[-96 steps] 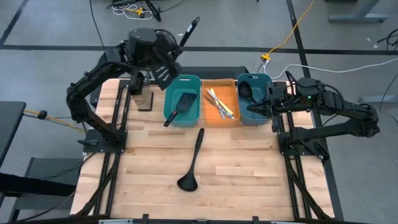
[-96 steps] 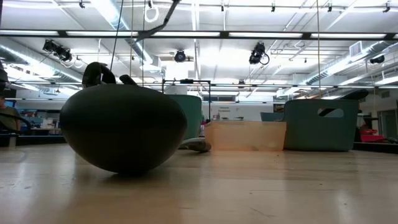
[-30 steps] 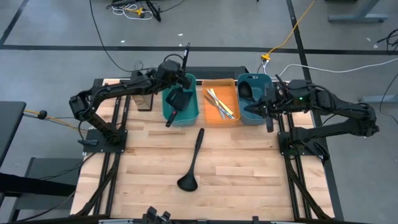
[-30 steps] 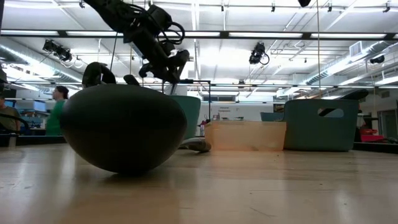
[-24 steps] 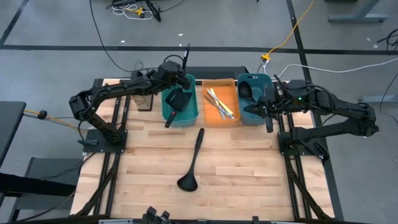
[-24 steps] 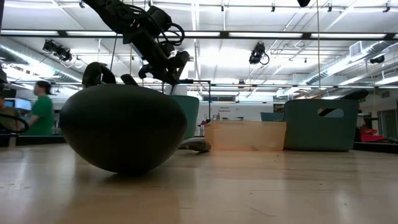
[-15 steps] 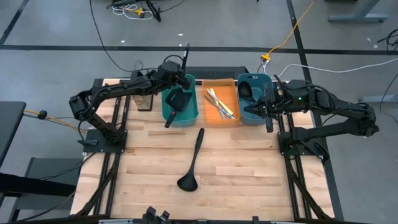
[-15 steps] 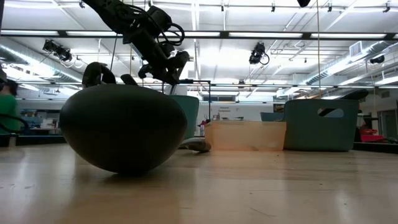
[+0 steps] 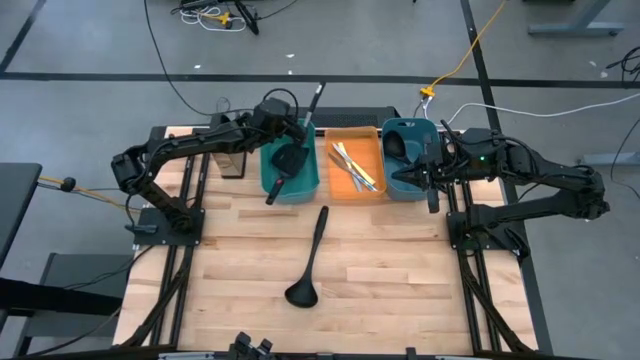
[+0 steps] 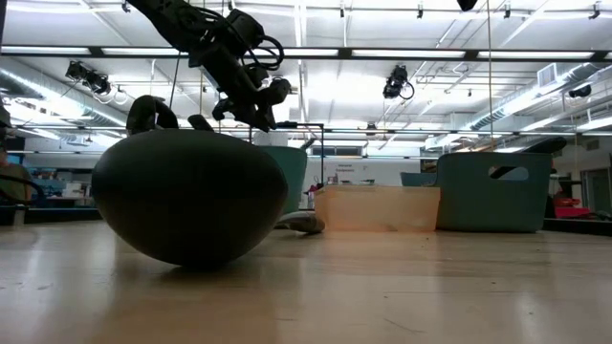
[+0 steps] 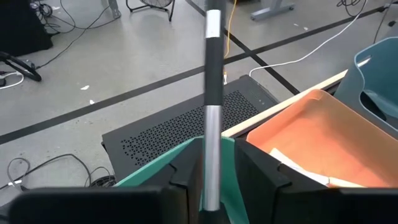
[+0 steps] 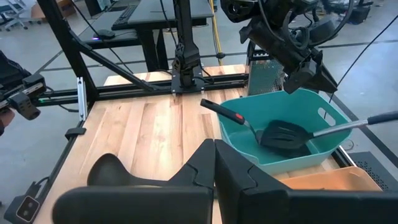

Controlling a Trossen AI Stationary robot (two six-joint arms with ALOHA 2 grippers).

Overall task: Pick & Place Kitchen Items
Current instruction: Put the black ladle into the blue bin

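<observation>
A black slotted spatula lies with its head in the left teal bin, and its silver-and-black handle leans out over the bin's far rim. My left gripper hovers open above it. In the left wrist view the handle runs between my fingers without touching them. A second spatula's handle pokes over the near rim. A black ladle lies on the table, its bowl toward the near edge. My right gripper is shut and empty over the right teal bin.
The orange bin between the teal bins holds yellow sticks and silver metal knives. A black ladle bowl sits in the right teal bin. A metal box grater stands left of the bins. Bare wood surrounds the ladle on the table.
The spatula's handle at my left gripper has tipped from nearly upright toward the table's right and far side, and it now leans over the bin's far rim. Its head has stayed in the bin. Both arms have kept their places.
</observation>
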